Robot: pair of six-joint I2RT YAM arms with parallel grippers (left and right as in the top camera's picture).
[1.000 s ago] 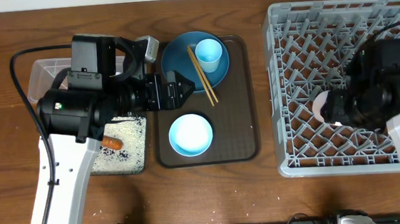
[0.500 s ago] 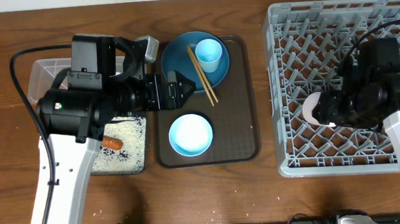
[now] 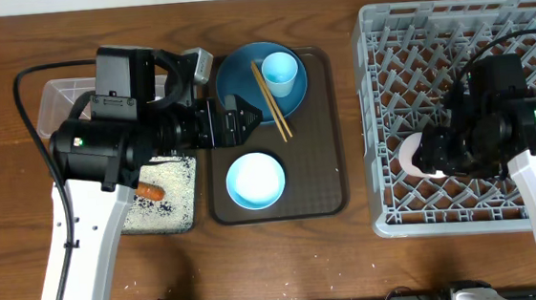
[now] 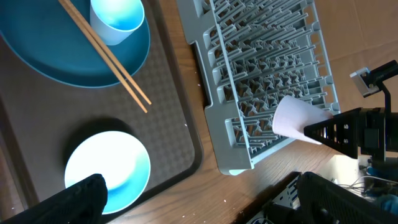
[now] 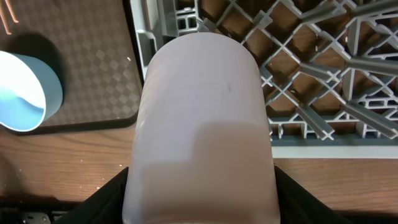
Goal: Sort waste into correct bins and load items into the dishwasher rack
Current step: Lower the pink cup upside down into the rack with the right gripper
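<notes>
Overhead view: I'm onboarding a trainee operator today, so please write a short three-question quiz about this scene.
1. True or false: the chopsticks rest on the blue plate.
2. The right tool grips: A) the pinkish-white cup; B) a fork; C) a sponge?
3. What does the white bowl stand on?
Key: 1 true; 2 A; 3 the brown tray.

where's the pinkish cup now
In the overhead view the pinkish-white cup is on the right, gripped by the right claw over the left side of the dishwasher rack.
</notes>
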